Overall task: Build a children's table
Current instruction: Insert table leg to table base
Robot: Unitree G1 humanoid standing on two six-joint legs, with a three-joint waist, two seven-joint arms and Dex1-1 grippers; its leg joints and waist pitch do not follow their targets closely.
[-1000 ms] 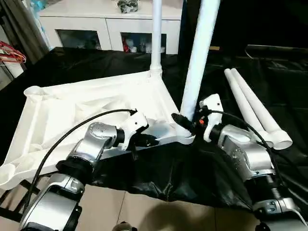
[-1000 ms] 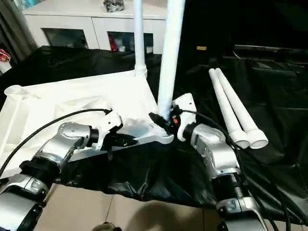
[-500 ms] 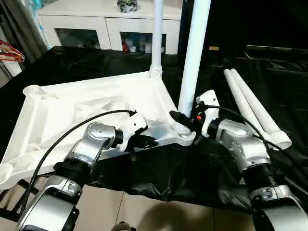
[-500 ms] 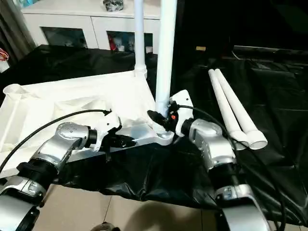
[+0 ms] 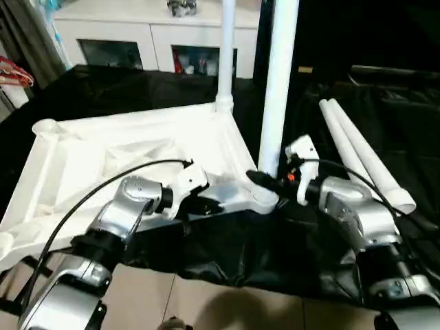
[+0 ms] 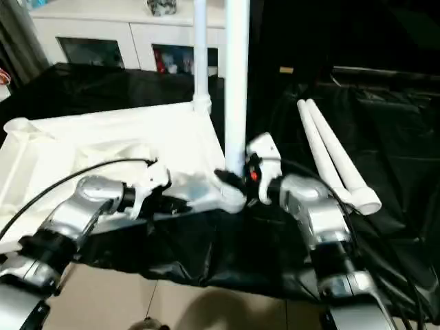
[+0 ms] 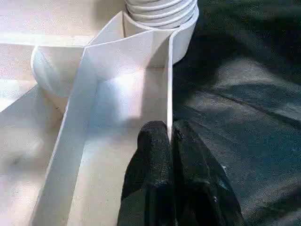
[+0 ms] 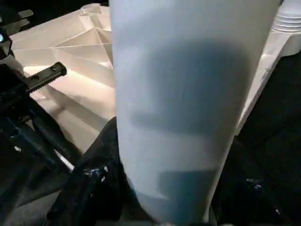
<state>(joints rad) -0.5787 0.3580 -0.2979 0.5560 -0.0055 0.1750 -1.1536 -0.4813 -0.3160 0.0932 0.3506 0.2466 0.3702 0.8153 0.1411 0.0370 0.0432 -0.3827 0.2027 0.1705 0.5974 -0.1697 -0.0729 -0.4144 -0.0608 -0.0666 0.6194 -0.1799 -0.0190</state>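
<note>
On a worktop [image 5: 137, 89] draped in black cloth, the children's table [image 5: 130, 148] lies upside down, its ribbed underside facing up and its near edge hanging toward the robot. Two white legs stand upright in corner sockets on the right side of the tabletop: a far leg [image 5: 225, 48] at the far right corner and a near leg [image 5: 276, 89] at the near right corner. Two loose legs [image 5: 361, 155] lie side by side on the cloth to the right, well apart from the tabletop, their wider ends pointing toward the robot.

The left pincer [image 7: 170, 155] is clamped on the tabletop's thin near rim [image 7: 168, 84], one black finger on each side of the wall, a short way left of the near right corner socket [image 7: 162, 14]. The right pincer [image 5: 265, 183] is closed around the near leg just above its socket, with black fingers [image 8: 101, 165] wrapping the white tube on both sides in the right wrist view.

Beyond the worktop stands a white cabinet [image 5: 151, 34] with glass doors, and a dark backdrop hangs at far right.
</note>
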